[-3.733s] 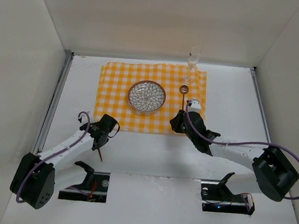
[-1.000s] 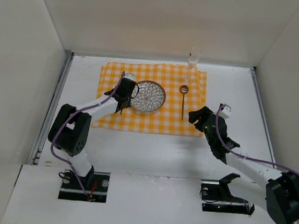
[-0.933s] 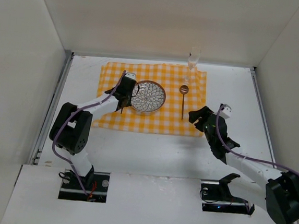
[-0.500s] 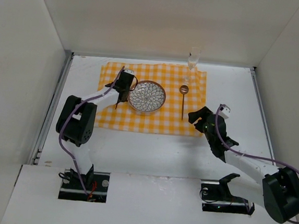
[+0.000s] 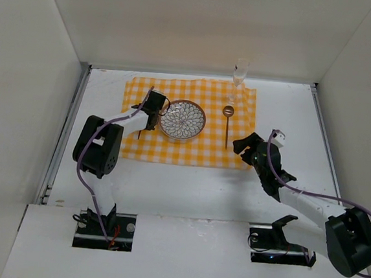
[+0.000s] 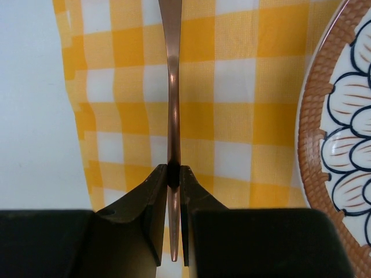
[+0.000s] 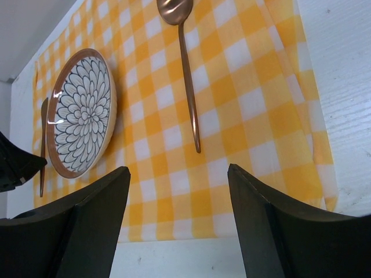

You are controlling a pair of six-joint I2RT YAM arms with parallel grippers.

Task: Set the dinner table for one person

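The left claw (image 6: 174,174) grips a copper utensil (image 6: 172,87) lying toward 12 o'clock, plate (image 6: 310,116) at 3 o'clock. The right claw (image 7: 177,174) gapes.

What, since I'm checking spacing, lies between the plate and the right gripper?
The copper spoon, lying on the checked cloth, as the top view shows.

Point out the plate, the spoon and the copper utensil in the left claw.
plate (image 5: 182,120), top view, patterned centre.
spoon (image 7: 188,87), right wrist view, handle middle.
copper utensil (image 6: 173,104), left wrist view, handle middle.
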